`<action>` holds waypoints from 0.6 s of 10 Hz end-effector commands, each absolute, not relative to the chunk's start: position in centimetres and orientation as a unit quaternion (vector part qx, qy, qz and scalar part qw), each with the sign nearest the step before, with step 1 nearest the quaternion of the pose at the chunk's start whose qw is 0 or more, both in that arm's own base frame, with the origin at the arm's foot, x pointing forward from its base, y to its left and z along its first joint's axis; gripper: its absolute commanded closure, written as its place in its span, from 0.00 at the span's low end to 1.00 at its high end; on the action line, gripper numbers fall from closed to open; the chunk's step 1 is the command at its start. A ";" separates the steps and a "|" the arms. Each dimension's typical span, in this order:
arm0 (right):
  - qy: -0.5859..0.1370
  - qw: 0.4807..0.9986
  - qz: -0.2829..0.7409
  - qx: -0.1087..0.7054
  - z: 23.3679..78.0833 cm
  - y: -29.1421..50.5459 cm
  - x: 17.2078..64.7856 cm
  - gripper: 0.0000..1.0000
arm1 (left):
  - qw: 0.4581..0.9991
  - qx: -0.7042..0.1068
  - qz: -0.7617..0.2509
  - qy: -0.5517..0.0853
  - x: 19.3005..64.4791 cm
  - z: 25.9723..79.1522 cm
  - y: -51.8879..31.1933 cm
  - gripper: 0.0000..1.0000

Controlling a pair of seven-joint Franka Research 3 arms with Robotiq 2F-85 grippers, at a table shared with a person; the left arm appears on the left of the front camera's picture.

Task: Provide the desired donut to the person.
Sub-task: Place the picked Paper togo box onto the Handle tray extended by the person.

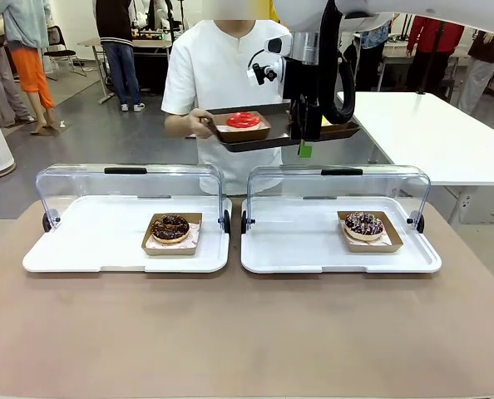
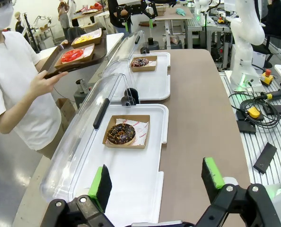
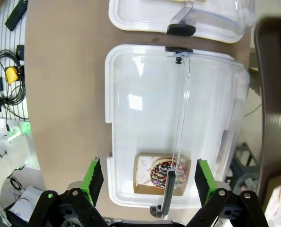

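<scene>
The right gripper (image 3: 146, 182) has its green-padded fingers spread wide and holding nothing. It hangs high above the right-hand white tray (image 3: 113, 123), over that tray's raised clear lid (image 3: 211, 113). Below it, a sprinkled chocolate donut (image 3: 165, 174) sits in a brown paper boat. In the front view this gripper (image 1: 304, 137) is held up near the person's dark serving tray (image 1: 255, 143). That tray carries a red-iced donut (image 1: 243, 120) in its own boat, beside the person's hand (image 1: 199, 121).

The left gripper (image 2: 154, 182) is also spread wide and empty. It hovers beyond the outer end of the left white tray (image 2: 131, 184), short of the dark chocolate donut (image 2: 121, 133).

Judging from the task, the red donut looks delivered, so the sensible step is a straight lift clear of the serving tray. Both lids stand hinged open on the person's side. Approach any tray donut from the robot's side of the table (image 1: 247, 332), which is bare and roomy.
</scene>
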State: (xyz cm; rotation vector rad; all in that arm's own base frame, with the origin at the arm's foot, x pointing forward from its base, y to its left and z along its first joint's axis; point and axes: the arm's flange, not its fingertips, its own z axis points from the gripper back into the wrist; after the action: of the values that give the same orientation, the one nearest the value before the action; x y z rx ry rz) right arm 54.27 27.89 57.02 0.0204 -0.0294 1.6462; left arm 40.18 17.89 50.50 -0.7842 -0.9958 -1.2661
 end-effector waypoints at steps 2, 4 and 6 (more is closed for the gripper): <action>-0.045 0.679 0.732 -0.003 58.2 24.2 51.3 0.00 | 0.623 -0.341 -0.551 -0.439 40.1 50.6 17.9 0.00; -0.094 0.701 0.706 0.016 60.2 17.1 50.3 0.00 | 0.623 -0.341 -0.551 -0.439 40.1 50.6 17.9 0.00; -0.096 0.715 0.692 0.021 59.3 9.9 48.5 0.00 | 0.623 -0.341 -0.551 -0.439 40.1 50.6 17.9 0.00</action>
State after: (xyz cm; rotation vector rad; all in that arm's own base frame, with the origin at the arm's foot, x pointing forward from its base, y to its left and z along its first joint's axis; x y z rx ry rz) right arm 50.12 12.42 61.90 0.0372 -0.1813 1.5280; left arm 40.18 17.91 50.47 -0.7843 -0.9955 -1.2652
